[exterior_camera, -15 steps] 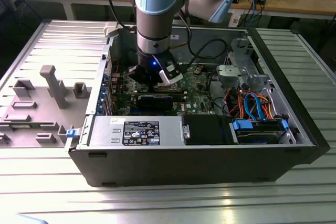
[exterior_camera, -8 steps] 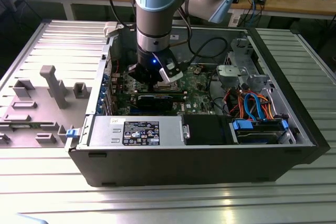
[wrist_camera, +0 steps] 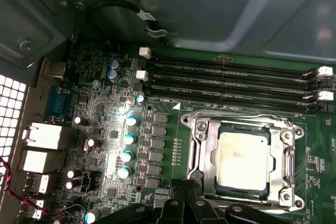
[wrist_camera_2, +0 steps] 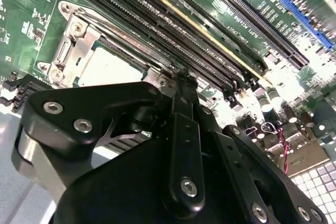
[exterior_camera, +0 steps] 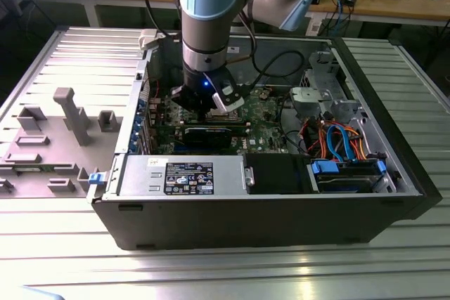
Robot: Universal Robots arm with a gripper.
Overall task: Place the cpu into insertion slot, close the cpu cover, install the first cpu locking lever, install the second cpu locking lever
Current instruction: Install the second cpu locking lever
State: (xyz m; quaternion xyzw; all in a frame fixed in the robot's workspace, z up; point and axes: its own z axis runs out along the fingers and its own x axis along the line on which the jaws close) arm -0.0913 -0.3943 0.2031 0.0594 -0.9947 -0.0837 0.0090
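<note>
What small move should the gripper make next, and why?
Probably ease the gripper down onto the locking lever at the socket's edge. The cpu already sits in the slot with the cover closed around it, and the gripper hangs just beside that frame.

We see a ribbed aluminium table [exterior_camera: 211, 272] w/ an open PC case [exterior_camera: 260, 216] at centre and a grey fixture tray [exterior_camera: 49, 152] at its 9 o'clock.

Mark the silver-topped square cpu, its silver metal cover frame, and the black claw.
Silver-topped square cpu [wrist_camera: 242, 160], first wrist view, top centre.
Silver metal cover frame [wrist_camera: 200, 129], first wrist view, corner.
Black claw [wrist_camera_2: 184, 80], second wrist view, fingertips.
</note>
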